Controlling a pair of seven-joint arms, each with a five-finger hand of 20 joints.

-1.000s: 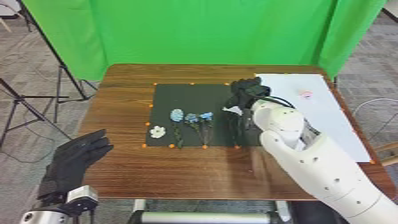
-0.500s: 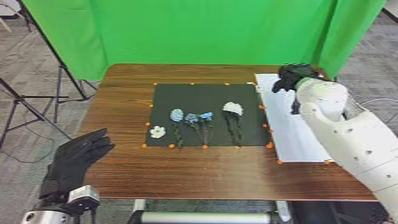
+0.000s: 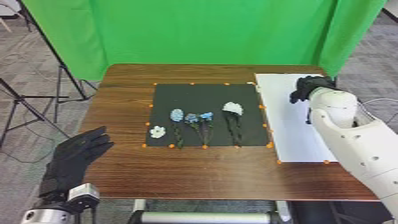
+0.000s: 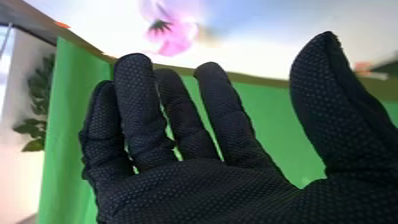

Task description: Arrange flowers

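Note:
My right hand (image 3: 313, 88) is over the upper right part of the white sheet (image 3: 294, 137) in the head view. The right wrist view shows that hand (image 4: 204, 185) open and holding nothing, with a pink flower (image 4: 173, 32) on the white surface beyond its fingertips. On the black mat (image 3: 191, 92) lie a white flower with a dark stem (image 3: 233, 108), a pale blue flower (image 3: 177, 115), two blue flowers (image 3: 199, 117) side by side, and a small white blossom (image 3: 157, 132). My left hand (image 3: 71, 159) stays open beside the table's left edge.
Orange markers line the mat and the white sheet on the brown wooden table (image 3: 187, 175). A green curtain (image 3: 195, 35) hangs behind the table. Tripod legs (image 3: 40, 96) stand on the floor at the left.
My right hand has moved right from the black mat's edge to the white sheet, uncovering the white flower, then shifted slightly farther right and nearer. The left hand has kept still.

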